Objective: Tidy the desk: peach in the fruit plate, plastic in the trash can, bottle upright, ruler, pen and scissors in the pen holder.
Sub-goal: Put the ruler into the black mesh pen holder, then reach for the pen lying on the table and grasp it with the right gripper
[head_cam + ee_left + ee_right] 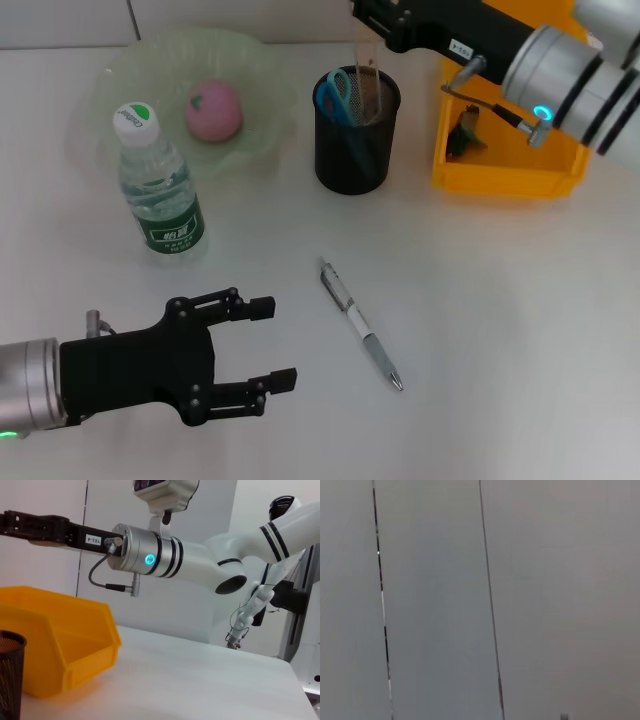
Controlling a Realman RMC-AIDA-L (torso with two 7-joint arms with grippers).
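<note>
A silver pen (360, 323) lies on the white table in front of the black mesh pen holder (357, 140). The holder holds blue-handled scissors (335, 95) and a clear ruler (370, 85). A pink peach (213, 110) sits in the pale green fruit plate (120, 75). A water bottle (158, 190) stands upright beside the plate. A piece of plastic (463, 135) lies in the yellow bin (510, 165). My left gripper (278, 342) is open and empty, low at the near left, left of the pen. My right gripper (378, 15) hovers just above the holder and is cut off by the picture's top edge.
The left wrist view shows my right arm (150, 555) reaching over the yellow bin (60, 640), with the pen holder's rim (10, 645) at the edge. The right wrist view shows only a wall.
</note>
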